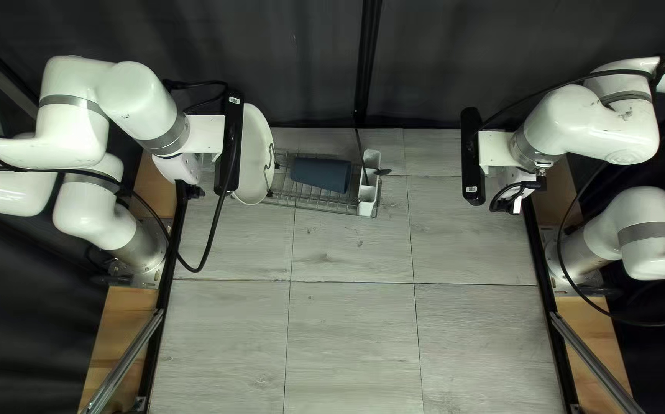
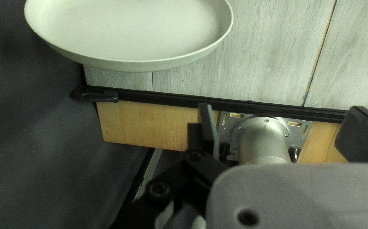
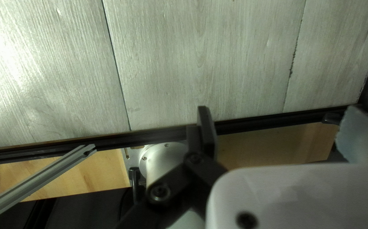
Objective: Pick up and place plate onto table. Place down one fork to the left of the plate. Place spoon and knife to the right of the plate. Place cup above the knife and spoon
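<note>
In the top left view my left gripper (image 1: pixel 188 190) hangs near the table's left edge, beside the pale plate (image 1: pixel 256 157). The plate stands tilted at the left end of a wire dish rack (image 1: pixel 313 205). A dark blue cup (image 1: pixel 321 174) lies on its side in the rack. Dark utensils (image 1: pixel 382 172) poke out of the white holder (image 1: pixel 368 201); which ones, I cannot tell. My right gripper (image 1: pixel 515 205) is above the table's right side. In the left wrist view, the left gripper (image 2: pixel 283 127) is open, with the plate (image 2: pixel 133 29) ahead. The right gripper (image 3: pixel 283 131) is open and holds nothing.
The grey plank-patterned table (image 1: pixel 351 337) spreads out in front of the rack. Black rails run along its sides, with wooden boards (image 1: pixel 121 330) and the arm bases beyond them. A dark curtain (image 1: pixel 271 46) hangs behind the far edge. A cable (image 1: pixel 213 222) loops below my left wrist.
</note>
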Controlling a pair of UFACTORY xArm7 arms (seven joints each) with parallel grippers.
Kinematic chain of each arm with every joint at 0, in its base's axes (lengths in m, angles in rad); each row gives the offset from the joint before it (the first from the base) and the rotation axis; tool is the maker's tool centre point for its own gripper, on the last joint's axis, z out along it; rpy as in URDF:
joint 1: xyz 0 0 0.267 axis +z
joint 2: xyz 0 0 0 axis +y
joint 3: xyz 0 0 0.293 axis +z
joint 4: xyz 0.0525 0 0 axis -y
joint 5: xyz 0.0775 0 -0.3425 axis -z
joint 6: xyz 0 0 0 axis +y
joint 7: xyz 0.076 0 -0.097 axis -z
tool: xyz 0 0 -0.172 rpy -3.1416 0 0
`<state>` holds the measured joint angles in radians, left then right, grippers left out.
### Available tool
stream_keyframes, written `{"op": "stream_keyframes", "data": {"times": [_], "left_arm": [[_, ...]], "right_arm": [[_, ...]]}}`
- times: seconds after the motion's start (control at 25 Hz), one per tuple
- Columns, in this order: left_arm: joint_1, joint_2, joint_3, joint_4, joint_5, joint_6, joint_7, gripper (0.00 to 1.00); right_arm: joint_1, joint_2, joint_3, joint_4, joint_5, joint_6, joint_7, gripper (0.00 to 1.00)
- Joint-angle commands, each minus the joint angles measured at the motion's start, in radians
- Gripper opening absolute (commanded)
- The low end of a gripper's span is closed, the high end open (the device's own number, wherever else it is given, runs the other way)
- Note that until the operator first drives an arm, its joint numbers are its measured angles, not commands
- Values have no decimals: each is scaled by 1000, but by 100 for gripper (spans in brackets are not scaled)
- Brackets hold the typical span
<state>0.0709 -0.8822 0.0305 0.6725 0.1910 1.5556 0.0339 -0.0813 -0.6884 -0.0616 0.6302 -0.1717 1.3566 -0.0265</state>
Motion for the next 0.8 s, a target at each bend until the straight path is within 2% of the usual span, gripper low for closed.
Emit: {"op": "stream_keyframes", "data": {"times": [0.04, 0.8], "left_arm": [[0, 0, 0, 0, 0, 0, 0, 100], [4, -3, 12, -7, -14, -5, -7, 100]], "right_arm": [[0, 0, 0, 0, 0, 0, 0, 100], [0, 0, 0, 0, 0, 0, 0, 100]]}}
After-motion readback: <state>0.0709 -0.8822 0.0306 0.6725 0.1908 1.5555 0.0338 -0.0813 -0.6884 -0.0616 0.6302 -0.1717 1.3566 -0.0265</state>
